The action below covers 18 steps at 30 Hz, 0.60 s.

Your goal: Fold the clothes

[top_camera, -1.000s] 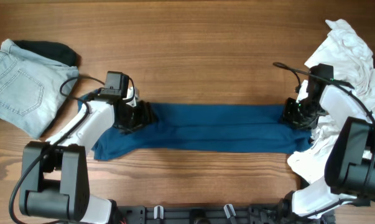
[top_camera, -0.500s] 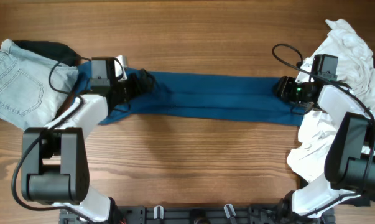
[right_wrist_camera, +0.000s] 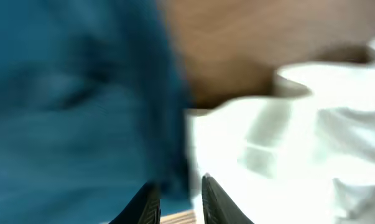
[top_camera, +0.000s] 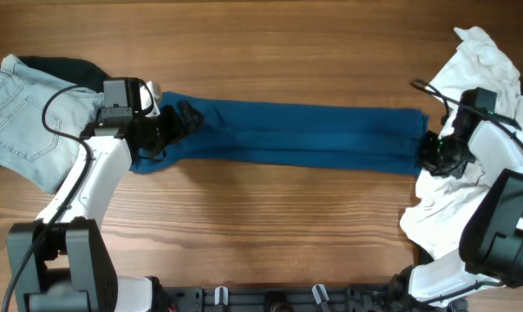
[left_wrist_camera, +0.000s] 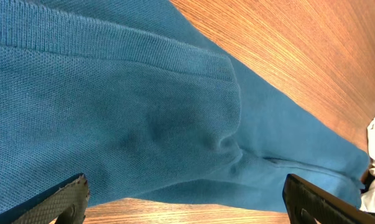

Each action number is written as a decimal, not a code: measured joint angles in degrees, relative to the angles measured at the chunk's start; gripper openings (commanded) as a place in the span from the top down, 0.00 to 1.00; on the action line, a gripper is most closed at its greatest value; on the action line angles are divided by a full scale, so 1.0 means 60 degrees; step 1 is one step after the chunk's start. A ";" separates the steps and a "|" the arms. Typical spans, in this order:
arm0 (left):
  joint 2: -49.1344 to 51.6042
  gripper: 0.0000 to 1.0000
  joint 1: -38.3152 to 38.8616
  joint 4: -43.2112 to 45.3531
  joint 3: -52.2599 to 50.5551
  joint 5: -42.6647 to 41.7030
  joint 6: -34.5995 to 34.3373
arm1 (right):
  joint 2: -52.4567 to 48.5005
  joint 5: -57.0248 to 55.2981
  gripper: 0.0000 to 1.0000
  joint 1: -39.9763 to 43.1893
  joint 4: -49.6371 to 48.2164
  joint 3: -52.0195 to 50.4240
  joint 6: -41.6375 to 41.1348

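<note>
A blue garment lies as a long folded strip across the middle of the wooden table. It fills the left wrist view and the left half of the blurred right wrist view. My left gripper is over the strip's left end with its jaws wide open and nothing between them. My right gripper is at the strip's right end, against the white pile. Its jaws stand a little apart, with the cloth's edge between them.
A pile of white clothes fills the right edge and shows in the right wrist view. Folded light jeans lie at the far left on a dark garment. Bare wood lies in front of the strip.
The blue strip moved up the table and became a little shorter. My left gripper moved up and left and let go of it. My right gripper moved right to the white pile.
</note>
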State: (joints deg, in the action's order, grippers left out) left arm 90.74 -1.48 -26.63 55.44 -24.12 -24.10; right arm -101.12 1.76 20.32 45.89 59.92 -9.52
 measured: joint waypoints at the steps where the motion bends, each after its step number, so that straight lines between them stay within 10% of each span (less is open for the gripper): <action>1: 0.0000 0.00 0.0000 0.0000 0.0000 0.0000 0.0000 | -0.0120 -0.0565 0.78 0.0062 -0.0062 -0.0175 -0.0317; 9: 0.0000 0.00 0.0000 -0.0127 0.0000 0.0000 0.0000 | -0.0335 -0.1705 0.66 0.2754 -0.0732 -0.0186 -0.1865; 12: 0.0000 0.00 0.0000 -0.0142 0.0000 0.0000 0.0000 | -0.0331 0.0856 0.34 0.2918 -0.1253 0.0189 -0.0532; 18: 0.0000 0.00 0.0000 -0.0248 0.0000 0.0000 0.0000 | -0.0288 0.4091 0.20 0.2018 -0.1534 0.0382 0.1869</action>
State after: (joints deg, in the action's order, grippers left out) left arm 90.74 -1.48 -28.12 55.44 -24.12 -24.10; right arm -102.85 26.30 32.42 36.69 62.22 1.69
